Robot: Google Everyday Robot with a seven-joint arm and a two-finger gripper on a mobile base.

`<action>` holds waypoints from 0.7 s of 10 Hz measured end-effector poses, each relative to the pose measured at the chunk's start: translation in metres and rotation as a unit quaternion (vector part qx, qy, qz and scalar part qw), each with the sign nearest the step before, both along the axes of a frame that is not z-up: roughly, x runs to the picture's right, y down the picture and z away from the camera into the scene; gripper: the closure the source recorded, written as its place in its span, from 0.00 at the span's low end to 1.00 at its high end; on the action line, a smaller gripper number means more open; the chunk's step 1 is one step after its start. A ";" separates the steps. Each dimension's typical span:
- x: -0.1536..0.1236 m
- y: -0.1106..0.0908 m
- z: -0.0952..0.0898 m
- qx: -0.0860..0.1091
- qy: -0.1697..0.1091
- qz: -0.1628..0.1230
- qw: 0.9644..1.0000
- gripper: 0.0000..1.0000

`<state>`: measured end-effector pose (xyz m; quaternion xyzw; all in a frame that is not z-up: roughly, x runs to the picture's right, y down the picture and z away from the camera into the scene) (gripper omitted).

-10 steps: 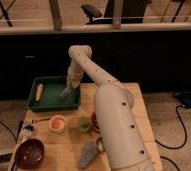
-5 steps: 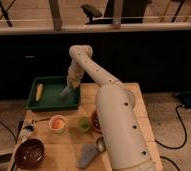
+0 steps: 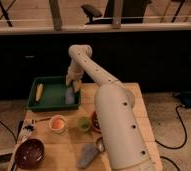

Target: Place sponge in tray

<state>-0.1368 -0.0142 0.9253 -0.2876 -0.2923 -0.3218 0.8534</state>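
The dark green tray [image 3: 49, 104] stands at the back left of the wooden table. The pale grey-blue sponge [image 3: 70, 96] lies inside it against the right wall. My gripper [image 3: 72, 83] hangs just above the sponge at the tray's right rim. Its fingers are open and hold nothing. My white arm reaches to it from the lower right and hides the right half of the table.
A yellow corn cob [image 3: 39, 92] lies in the tray's left side. In front of the tray stand an orange-filled cup [image 3: 57, 123] and a green cup [image 3: 83, 123]. A maroon bowl [image 3: 30, 153] and a lumpy grey cloth [image 3: 88, 155] sit nearer the front edge.
The gripper has opened and hardly moved, still above the sponge. The sponge now lies in the tray by itself.
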 end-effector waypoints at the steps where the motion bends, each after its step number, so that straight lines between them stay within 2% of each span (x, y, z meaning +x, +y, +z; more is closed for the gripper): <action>1: 0.000 0.000 0.000 0.000 -0.001 -0.001 1.000 0.20; 7: -0.003 0.002 -0.001 -0.002 -0.004 -0.003 1.000 0.20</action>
